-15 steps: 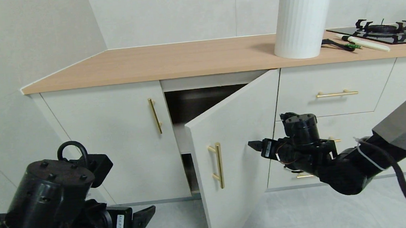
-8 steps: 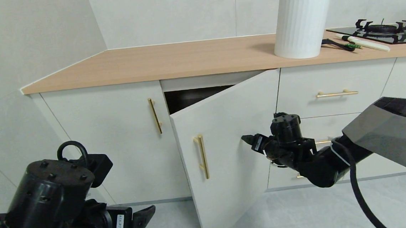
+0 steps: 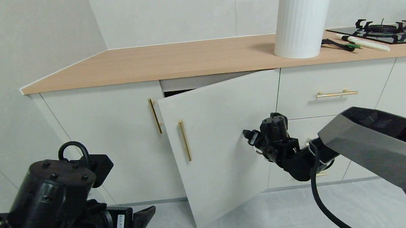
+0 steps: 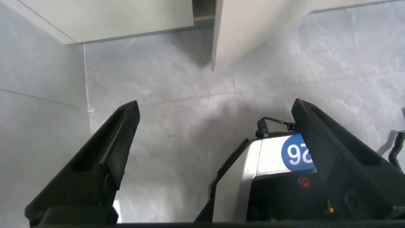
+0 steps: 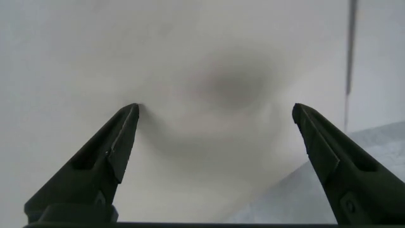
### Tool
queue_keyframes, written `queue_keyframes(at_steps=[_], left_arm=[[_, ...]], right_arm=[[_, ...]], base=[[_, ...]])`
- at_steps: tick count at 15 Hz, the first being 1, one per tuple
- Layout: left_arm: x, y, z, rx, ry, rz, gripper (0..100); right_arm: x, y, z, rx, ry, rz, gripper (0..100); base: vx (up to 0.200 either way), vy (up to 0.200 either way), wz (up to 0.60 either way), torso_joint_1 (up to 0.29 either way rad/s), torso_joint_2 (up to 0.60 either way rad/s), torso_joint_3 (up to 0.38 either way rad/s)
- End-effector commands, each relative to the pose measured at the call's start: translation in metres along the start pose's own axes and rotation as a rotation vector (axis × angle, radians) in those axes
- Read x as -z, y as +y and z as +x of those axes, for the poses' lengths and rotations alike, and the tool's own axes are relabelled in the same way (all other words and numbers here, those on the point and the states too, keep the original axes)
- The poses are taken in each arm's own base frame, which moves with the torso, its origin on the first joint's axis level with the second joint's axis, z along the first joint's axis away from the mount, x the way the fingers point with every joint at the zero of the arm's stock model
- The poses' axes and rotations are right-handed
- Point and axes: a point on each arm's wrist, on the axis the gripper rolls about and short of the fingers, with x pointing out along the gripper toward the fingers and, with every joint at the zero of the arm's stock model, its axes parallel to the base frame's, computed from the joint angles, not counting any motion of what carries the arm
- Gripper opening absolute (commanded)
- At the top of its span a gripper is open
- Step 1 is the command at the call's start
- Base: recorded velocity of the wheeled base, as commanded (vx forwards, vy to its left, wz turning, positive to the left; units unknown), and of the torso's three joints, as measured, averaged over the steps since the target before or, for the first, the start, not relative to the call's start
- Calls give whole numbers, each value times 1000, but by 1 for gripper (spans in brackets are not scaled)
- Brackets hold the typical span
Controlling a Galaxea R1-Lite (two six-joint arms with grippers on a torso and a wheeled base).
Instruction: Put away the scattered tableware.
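The right gripper (image 3: 249, 136), fingers spread wide, is pressed to the ajar cabinet door (image 3: 221, 127) below the worktop (image 3: 170, 60), apparently to close it; the left gripper (image 4: 215, 107) is parked released.

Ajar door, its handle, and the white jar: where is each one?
Ajar door (image 3: 220, 127), head view, bare middle of its panel.
Handle (image 3: 185, 140), head view, middle of the gold bar.
White jar (image 3: 302, 21), head view, middle of its ribbed side.

The white cabinet door (image 3: 222, 141) hangs slightly ajar, nearly shut.
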Motion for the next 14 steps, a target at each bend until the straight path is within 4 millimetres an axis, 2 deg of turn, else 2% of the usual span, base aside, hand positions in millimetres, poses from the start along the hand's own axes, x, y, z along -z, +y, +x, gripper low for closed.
queue_keyframes(at_steps=[1, 4, 11, 14], left_arm=[[0, 0, 1, -1, 2, 1, 100], [0, 0, 1, 0, 3, 1, 100], [0, 0, 1, 0, 3, 1, 100], [0, 0, 1, 0, 3, -1, 100]], right_arm=[[4, -7, 16, 37, -37, 6, 100], [0, -15, 31, 96, -101, 17, 100], [-3, -16, 55, 189, -255, 39, 100], [-3, -15, 58, 207, -275, 42, 100]], base=[[0, 0, 0, 0, 0, 0], [0, 0, 0, 0, 0, 0], [0, 0, 0, 0, 0, 0], [0, 0, 0, 0, 0, 0]])
